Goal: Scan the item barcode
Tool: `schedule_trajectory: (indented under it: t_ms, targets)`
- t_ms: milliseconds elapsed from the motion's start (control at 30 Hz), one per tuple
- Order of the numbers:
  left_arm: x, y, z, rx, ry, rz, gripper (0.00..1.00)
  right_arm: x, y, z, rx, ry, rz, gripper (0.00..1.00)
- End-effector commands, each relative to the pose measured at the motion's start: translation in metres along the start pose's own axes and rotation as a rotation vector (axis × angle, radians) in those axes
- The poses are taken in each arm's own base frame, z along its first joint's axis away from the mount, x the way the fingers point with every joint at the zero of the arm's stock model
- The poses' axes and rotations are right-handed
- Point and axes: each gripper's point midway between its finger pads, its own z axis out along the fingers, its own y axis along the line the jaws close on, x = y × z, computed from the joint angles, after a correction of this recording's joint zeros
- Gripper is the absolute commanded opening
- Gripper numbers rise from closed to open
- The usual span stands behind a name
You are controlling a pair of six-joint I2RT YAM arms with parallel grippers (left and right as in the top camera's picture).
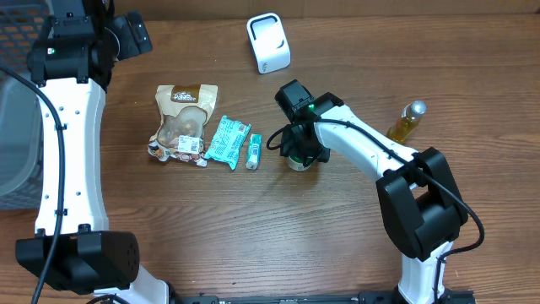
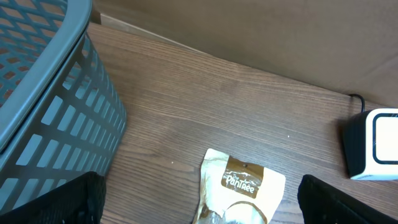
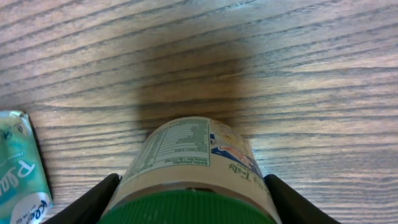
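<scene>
At the far left of the wooden table [image 1: 253, 236] stands a grey mesh basket [image 1: 17, 127]. My left gripper [image 2: 202, 208] hangs beside it near the table's back edge, jaws spread wide and holding nothing. My left wrist camera looks down past them at a brown-and-cream snack bag [image 1: 184, 118] lying flat.

Just right of that bag lie a teal packet [image 1: 228, 140] and then a small teal packet [image 1: 253, 151], the three of them in a row. Behind them, well apart toward the back edge, sits the white barcode scanner [image 1: 268, 42].

Right of the small packet stands the green-capped bottle [image 3: 186, 162], upright on the table, its nutrition label facing my right wrist camera. My right gripper [image 3: 191, 202] is lowered over its cap, with the fingers [image 3: 93, 199] close against either side of it. I cannot tell whether they are clamped on it.

Farther right, apart from everything else, stands a bottle of yellow liquid [image 1: 407, 121].
</scene>
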Motion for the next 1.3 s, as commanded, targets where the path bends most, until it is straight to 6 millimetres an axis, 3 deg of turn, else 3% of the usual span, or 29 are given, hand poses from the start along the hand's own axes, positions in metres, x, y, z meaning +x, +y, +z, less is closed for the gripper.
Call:
schedule_trajectory:
  t_ms: [0, 133, 467, 800, 1267]
  targets:
    - [-0.003, 0.004, 0.0, -0.015, -0.008, -0.017, 1.0, -0.003, -0.001, -0.006, 0.003, 0.006, 0.01, 0.59]
    - [-0.003, 0.004, 0.0, -0.014, -0.008, -0.017, 0.99, -0.008, -0.008, -0.022, -0.002, 0.043, 0.044, 0.59]
    - [-0.003, 0.004, 0.0, -0.014, -0.008, -0.017, 1.0, -0.01, -0.003, -0.074, -0.182, 0.205, 0.133, 0.61]
    - [-0.003, 0.003, 0.0, -0.014, -0.008, -0.017, 0.99, 0.027, 0.023, -0.106, -0.385, 0.46, 0.188, 0.61]
    - [-0.003, 0.003, 0.0, -0.014, -0.008, -0.017, 1.0, 0.055, 0.06, -0.152, -0.653, 0.722, 0.243, 0.63]
